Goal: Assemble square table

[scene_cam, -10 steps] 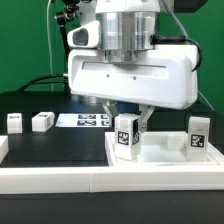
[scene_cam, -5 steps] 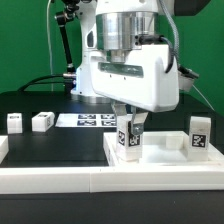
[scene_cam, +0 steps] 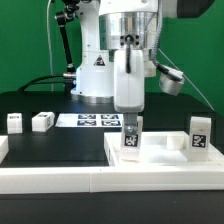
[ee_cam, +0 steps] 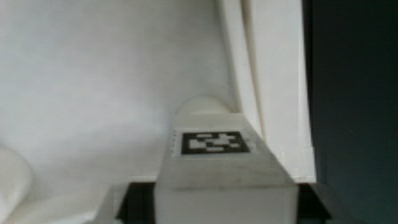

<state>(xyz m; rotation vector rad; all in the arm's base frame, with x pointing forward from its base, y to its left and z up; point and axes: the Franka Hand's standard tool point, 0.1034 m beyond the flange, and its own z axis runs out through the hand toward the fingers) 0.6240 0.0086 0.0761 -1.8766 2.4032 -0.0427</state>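
Observation:
My gripper (scene_cam: 131,122) is shut on a white tagged leg (scene_cam: 130,139) and holds it upright on the white square tabletop slab (scene_cam: 165,160) at the exterior view's right front. In the wrist view the leg (ee_cam: 217,150) fills the space between my dark fingers (ee_cam: 134,203), with its tag facing the camera and the slab's raised rim (ee_cam: 272,70) beside it. A second leg (scene_cam: 198,134) stands upright on the slab at the far right. Two more legs (scene_cam: 42,121) (scene_cam: 14,122) lie on the black table at the left.
The marker board (scene_cam: 88,121) lies flat behind the slab, in front of the arm's base. A long white rail (scene_cam: 60,183) edges the near side of the black work surface. A green wall stands behind.
My wrist has turned about its vertical axis, so the wide gripper body now shows edge-on. The held leg has turned with it and stays at the same place on the slab.

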